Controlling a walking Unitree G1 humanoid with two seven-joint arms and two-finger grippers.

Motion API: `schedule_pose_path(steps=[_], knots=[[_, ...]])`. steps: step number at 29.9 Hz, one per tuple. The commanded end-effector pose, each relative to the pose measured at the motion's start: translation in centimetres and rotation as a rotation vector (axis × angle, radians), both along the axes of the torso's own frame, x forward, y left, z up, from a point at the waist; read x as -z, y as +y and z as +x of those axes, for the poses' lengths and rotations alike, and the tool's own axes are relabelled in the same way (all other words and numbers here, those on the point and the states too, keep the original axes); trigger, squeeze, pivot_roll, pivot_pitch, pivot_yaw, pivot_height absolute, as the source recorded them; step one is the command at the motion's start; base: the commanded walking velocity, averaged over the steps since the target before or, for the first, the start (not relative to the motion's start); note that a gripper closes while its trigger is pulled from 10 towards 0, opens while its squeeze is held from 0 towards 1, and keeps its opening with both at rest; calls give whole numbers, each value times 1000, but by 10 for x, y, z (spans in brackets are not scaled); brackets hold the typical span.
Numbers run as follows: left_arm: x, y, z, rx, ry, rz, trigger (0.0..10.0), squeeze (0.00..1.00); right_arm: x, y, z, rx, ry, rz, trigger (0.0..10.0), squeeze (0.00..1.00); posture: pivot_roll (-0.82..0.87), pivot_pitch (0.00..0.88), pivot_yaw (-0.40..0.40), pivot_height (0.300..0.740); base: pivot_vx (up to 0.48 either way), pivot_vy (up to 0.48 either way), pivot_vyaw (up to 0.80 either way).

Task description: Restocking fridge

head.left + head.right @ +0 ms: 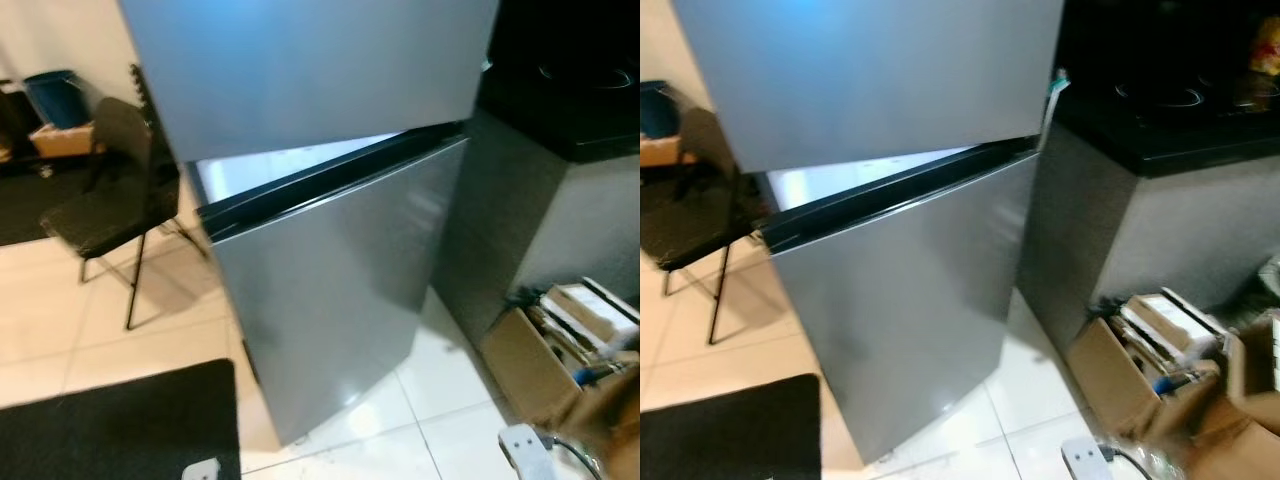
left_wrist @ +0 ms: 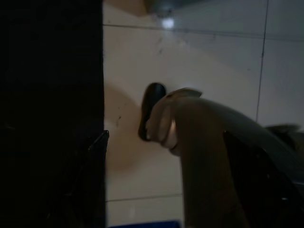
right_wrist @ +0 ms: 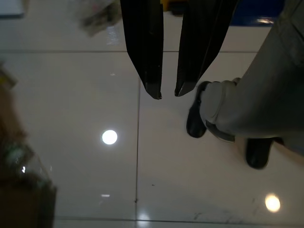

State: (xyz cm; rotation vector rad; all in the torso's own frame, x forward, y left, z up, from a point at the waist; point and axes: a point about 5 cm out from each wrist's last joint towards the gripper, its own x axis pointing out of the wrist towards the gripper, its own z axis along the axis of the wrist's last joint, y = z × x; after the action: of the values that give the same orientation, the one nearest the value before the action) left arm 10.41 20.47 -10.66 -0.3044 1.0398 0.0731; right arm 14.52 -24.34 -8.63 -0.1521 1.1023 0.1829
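Note:
A silver two-door fridge stands in front of me. Its lower door is swung out a little, and a white strip of the inside (image 1: 270, 165) shows above it. The upper door is shut. My right gripper (image 3: 168, 92) hangs over the tile floor, its two black fingers a narrow gap apart with nothing between them. My left arm hangs idle beside a black mat (image 2: 47, 114); that view is dark.
A black chair (image 1: 110, 200) and a blue bin (image 1: 55, 95) stand left of the fridge. The black mat (image 1: 120, 420) lies at front left. A dark counter (image 1: 1170, 110), an open cardboard box (image 1: 1130, 370) and the white bracket of my right arm are on the right. A person's leg and shoe (image 3: 199, 118) are close behind.

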Motion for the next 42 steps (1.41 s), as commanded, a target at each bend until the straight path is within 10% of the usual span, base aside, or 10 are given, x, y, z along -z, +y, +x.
schedule_pose_path(steps=[1,16,42], knots=[[0,-3,3,23,1,1,10000,0,1,1,-2,-3,3,-8,10000,0,-83,0,-39,740,0,0,738],[-1,-3,5,44,-4,12,10000,0,-6,-1,14,34,-62,-31,10000,0,-84,0,-41,740,0,0,740],[0,-6,3,47,-4,11,10000,0,-133,48,177,-135,-790,249,10000,0,-81,0,-42,740,0,0,544]])
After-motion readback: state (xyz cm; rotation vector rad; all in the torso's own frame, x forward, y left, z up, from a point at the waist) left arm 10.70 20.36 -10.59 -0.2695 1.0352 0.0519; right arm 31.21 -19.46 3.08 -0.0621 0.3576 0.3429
